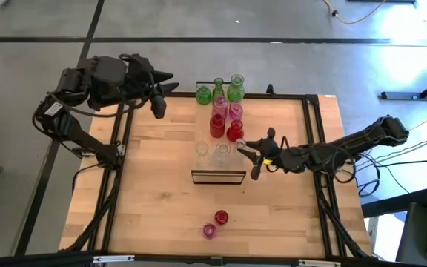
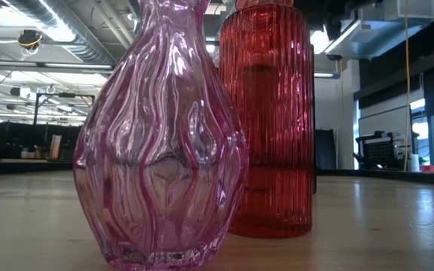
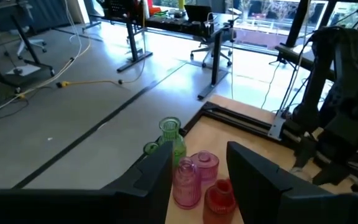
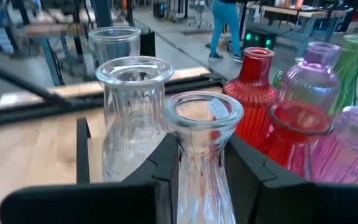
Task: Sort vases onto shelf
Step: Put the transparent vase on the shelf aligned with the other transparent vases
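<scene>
Your left pincer (image 1: 159, 95) hovers with fingers apart over the counter's (image 1: 154, 193) far left corner, left of the vases (image 1: 221, 111). Your right pincer (image 1: 247, 157) grips a clear vase (image 4: 202, 149) at the neck, beside the shelf (image 1: 218, 176).

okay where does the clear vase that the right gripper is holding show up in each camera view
High view: clear vase sits mid-table, at the right gripper, below the red vase.
Low view: not in it; only a pink and a red vase show.
Left wrist view: faint, low and right of centre, at the right gripper's fingertips.
Right wrist view: centre foreground, neck between the fingers, shut on it.
Shared landmark: the red vase, beside it in the high and right wrist views.
</scene>
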